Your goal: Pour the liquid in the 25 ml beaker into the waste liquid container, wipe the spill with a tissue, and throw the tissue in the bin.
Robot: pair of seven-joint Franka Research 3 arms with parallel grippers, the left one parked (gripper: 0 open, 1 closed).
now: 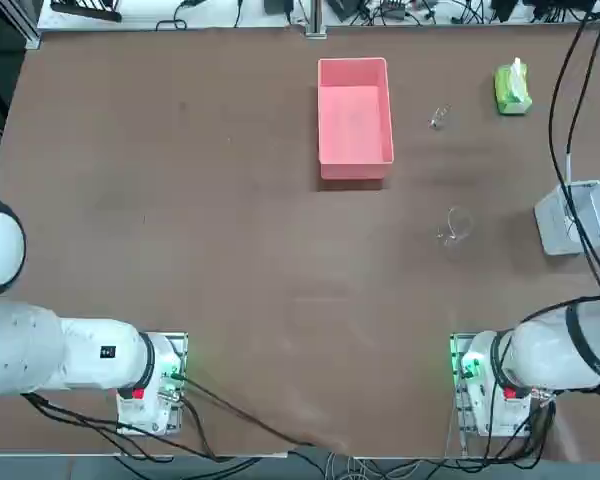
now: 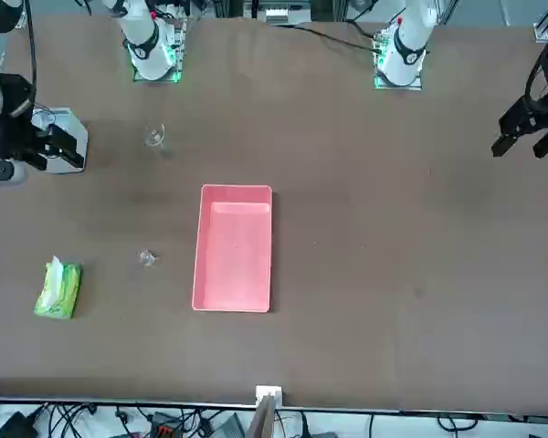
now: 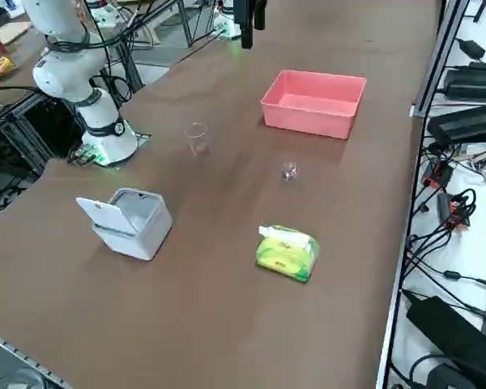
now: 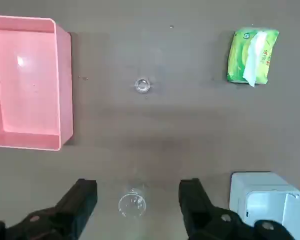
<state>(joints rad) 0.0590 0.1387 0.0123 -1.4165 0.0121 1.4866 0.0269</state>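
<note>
Top view, clock bearings from the pink box: lidded white bin, open, at four. Right gripper: raised over the table's right side, released, empty. Tissue pack, tissue protruding: three. Larger beaker: between four and five. 25 ml beaker: three, nearer.

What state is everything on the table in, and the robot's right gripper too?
Small beaker: upright, standing on the table.
Larger beaker: upright, open-topped.
Pink box: open, no lid.
Tissue pack: open, tissue sticking out.
White bin: lid up.
Right gripper: fingers apart, above the table, holding nothing.
</note>
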